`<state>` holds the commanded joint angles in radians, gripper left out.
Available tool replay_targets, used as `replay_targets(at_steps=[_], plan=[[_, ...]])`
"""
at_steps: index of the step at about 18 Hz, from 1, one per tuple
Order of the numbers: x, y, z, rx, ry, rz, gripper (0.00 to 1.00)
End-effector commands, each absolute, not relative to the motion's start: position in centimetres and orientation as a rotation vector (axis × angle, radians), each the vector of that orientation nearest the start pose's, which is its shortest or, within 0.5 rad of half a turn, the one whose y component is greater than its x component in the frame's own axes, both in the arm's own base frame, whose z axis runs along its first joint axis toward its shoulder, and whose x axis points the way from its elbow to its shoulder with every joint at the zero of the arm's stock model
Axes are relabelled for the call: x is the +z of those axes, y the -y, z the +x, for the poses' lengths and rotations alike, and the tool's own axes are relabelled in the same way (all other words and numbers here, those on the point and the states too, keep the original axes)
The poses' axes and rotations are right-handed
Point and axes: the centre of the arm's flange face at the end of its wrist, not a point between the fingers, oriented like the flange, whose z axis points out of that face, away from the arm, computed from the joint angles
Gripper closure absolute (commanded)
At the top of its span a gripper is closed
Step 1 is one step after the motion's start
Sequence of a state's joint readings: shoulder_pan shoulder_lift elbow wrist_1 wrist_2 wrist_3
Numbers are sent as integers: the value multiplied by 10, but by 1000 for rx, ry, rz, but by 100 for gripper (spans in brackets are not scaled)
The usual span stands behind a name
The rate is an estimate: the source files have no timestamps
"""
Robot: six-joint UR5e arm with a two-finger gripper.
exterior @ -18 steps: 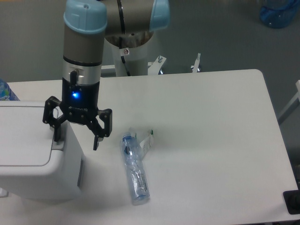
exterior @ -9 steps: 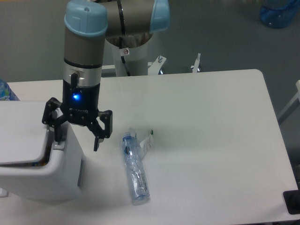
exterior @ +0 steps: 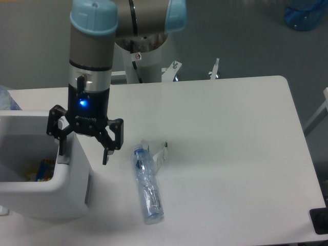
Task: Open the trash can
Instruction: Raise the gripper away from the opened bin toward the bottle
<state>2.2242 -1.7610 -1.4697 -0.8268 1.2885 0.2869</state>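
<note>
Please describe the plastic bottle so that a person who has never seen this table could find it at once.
On the white table, look just right of the white trash can and the gripper. The bottle lies flat there near the front edge. It is the long, clear, see-through thing on the tabletop.

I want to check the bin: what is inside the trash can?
The trash can is open. Something yellow and blue lies at the bottom. The near wall hides the rest of the inside.
</note>
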Motion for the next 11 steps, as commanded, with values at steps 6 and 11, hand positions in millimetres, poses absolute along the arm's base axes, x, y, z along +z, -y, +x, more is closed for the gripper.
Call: replay_targets(at_steps=[6, 11], plan=[[557, -563, -283, 145, 378, -2371, 0], [552, -541, -317, 259, 435, -2429, 0]])
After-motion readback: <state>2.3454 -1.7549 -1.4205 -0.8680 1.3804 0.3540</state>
